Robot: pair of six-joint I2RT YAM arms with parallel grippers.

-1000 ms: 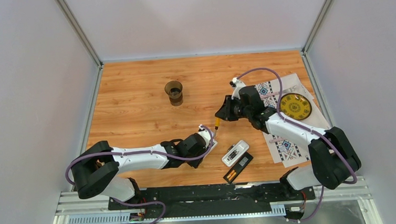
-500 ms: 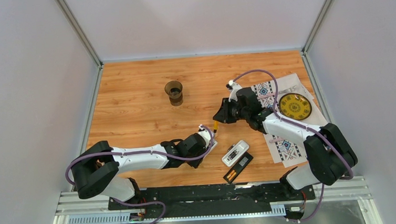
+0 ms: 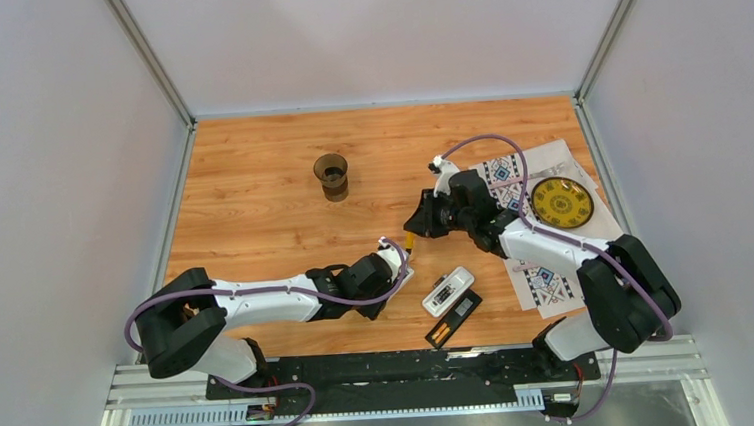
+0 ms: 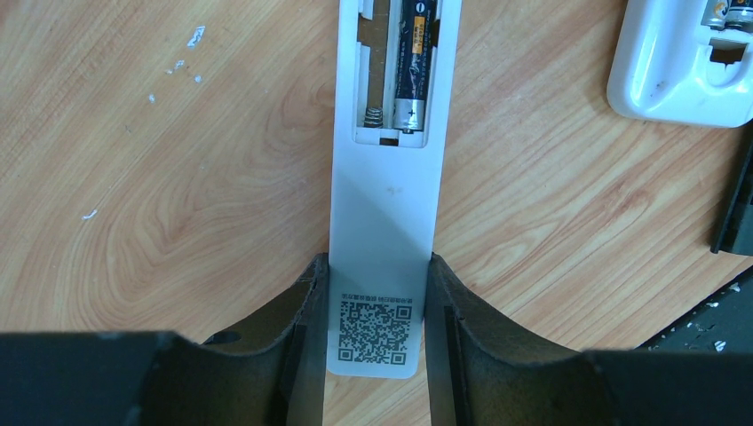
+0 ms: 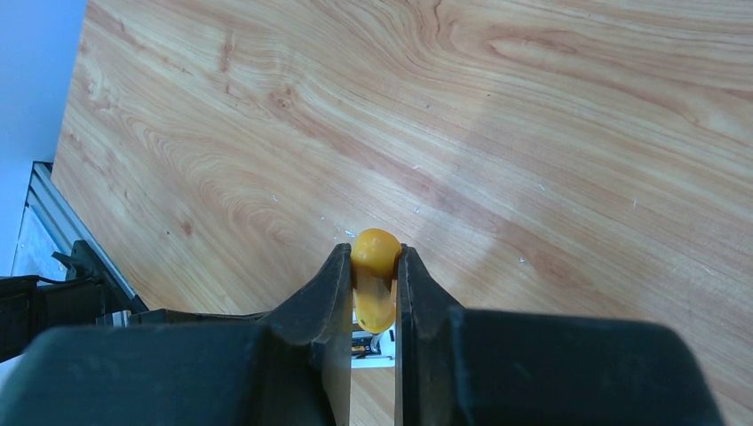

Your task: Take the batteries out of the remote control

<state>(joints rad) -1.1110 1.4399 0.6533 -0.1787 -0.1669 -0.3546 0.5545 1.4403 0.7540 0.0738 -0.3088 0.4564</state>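
One battery (image 4: 416,62), cropped at twelve o'clock, we see only wrist-side; left hand (image 4: 377,271) clamps remote (image 4: 386,195), right hand (image 5: 374,275) screwdriver (image 5: 375,244)

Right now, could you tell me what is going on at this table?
The left gripper is clamped on the near end of a white remote lying face down on the table, with its battery bay open. One battery sits in the bay, and the slot beside it is empty. The right gripper is shut on a yellow-handled screwdriver aimed at that bay, probably to pry. Whether it touches cannot be told. A second white remote and a black remote lie nearby.
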